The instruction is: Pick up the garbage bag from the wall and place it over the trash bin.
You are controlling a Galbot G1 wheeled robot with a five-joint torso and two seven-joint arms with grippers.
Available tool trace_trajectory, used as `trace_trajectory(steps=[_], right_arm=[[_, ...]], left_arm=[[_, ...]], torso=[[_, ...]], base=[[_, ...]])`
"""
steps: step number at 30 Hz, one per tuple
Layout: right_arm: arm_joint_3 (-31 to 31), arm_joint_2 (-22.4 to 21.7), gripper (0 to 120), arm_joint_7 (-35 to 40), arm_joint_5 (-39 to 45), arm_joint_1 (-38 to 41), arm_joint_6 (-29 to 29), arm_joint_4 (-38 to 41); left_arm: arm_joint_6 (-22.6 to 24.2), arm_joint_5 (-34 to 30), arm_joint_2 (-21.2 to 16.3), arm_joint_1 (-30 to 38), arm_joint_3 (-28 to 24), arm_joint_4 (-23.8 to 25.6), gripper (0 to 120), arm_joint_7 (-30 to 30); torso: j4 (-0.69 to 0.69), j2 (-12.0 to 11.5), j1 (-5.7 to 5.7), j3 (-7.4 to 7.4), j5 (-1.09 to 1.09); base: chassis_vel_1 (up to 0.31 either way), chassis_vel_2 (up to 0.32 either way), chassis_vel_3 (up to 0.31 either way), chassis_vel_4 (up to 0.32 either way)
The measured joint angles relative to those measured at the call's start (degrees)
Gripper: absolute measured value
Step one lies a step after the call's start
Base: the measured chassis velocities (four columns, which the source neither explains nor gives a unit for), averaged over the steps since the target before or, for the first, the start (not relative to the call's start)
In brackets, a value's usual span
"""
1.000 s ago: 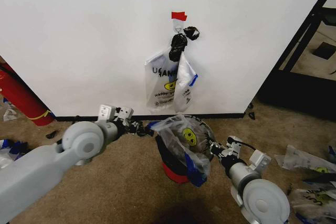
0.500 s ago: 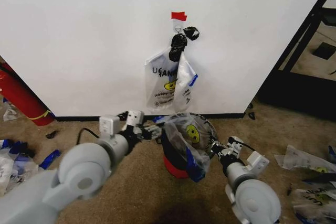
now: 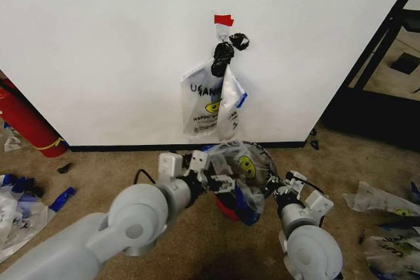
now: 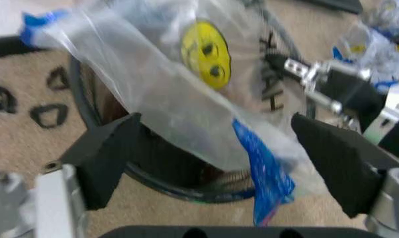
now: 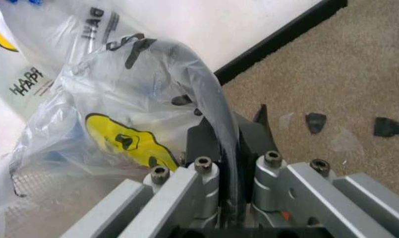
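The bag [image 3: 239, 168] lies draped over the bin [image 3: 226, 206], between the two claws, its smiley face up. The left claw [image 4: 219, 163] is spread wide, the bag's near fold between its fingers but apart from both; the right claw [image 5: 229, 163] is clenched on the bin's rim with bag film pinched in. Beyond them another bag [image 3: 210, 100] hangs on the wall [image 3: 98, 44].

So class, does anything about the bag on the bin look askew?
Yes. The garbage bag lies bunched and slanted across the trash bin, one blue edge hanging outside. The right claw pinches it; the open left claw straddles it.
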State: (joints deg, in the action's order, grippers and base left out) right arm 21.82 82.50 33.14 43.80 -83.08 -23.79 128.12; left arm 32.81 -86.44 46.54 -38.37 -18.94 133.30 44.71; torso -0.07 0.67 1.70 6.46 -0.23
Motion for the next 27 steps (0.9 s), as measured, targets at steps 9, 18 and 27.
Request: trace_trajectory(steps=[9,18,27], right_arm=[[0.39,-0.05,1,0.29,0.39,-0.12,-0.68,0.24],[0.33,-0.02,1,0.53,0.79,-0.13,-0.78,0.29],[0.27,0.17,1,0.83,1.42,-0.05,-0.92,0.28]], left_arm=[[0.44,1.36,1.08,-0.79,-2.18,-1.42,60,-1.38],[0.09,3.70,1.67,-1.06,-3.21,-2.59,26,-2.47],[-0.39,4.21,1.63,-1.43,-3.28,-2.59,0,-2.88]], torso=[[0.01,0.00,0.00,0.00,0.00],[0.00,0.00,0.00,0.00,0.00],[0.00,0.00,0.00,0.00,-0.01]], base=[[0.000,0.000,0.000,0.000],[0.000,0.000,0.000,0.000],[0.000,0.000,0.000,0.000]])
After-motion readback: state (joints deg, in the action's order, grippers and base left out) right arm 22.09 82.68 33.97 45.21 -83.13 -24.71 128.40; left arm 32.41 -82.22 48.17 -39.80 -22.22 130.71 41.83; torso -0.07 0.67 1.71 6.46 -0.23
